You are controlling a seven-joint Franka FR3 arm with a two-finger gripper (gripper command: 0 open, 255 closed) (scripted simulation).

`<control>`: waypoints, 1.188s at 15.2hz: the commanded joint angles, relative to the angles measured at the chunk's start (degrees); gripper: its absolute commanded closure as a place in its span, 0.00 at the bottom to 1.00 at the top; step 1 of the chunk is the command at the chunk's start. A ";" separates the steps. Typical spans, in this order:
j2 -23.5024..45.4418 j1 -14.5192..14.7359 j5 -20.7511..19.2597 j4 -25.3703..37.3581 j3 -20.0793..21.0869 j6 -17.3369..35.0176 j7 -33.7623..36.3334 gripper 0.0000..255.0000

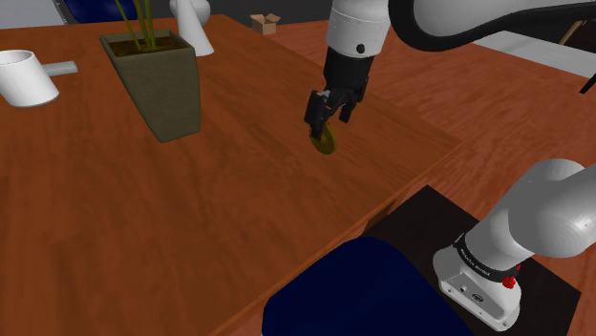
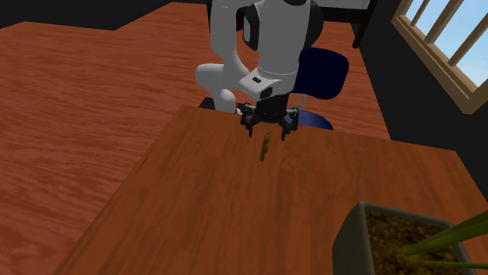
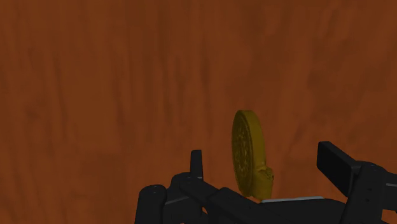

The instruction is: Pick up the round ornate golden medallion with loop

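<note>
Claw (image 1: 328, 118): fingers apart, above the tabletop (image 1: 191, 220), near its edge on the stand's side.
Medallion (image 3: 248, 149): golden, round, upright on edge between the claw's fingers, touching neither; loop end toward the palm.
Planter (image 1: 162, 86): well apart, toward the shoulder view's upper left.

Fig.: white Franka arm (image 1: 559, 205) w/ dark joints. Base (image 1: 478, 277) sits at shoulder view's lower right; links rise from it, then arc across to upper centre. Wrist link (image 1: 357, 33) approx. vertical, pointing down. Black gripper (image 1: 329, 118) hangs below it, aimed downward. Fingers (image 3: 335, 163) stand well apart, clasping nothing btw. them.
</note>
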 commanded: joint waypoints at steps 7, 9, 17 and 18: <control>0.23 0.07 0.08 -1.88 0.31 2.14 0.12 1.00; 0.21 0.08 0.09 -1.88 0.31 2.12 0.11 1.00; 0.06 -0.08 -0.10 1.10 -0.14 -1.03 -0.05 1.00; 0.06 -0.12 -0.15 1.87 -0.22 -1.79 -0.06 1.00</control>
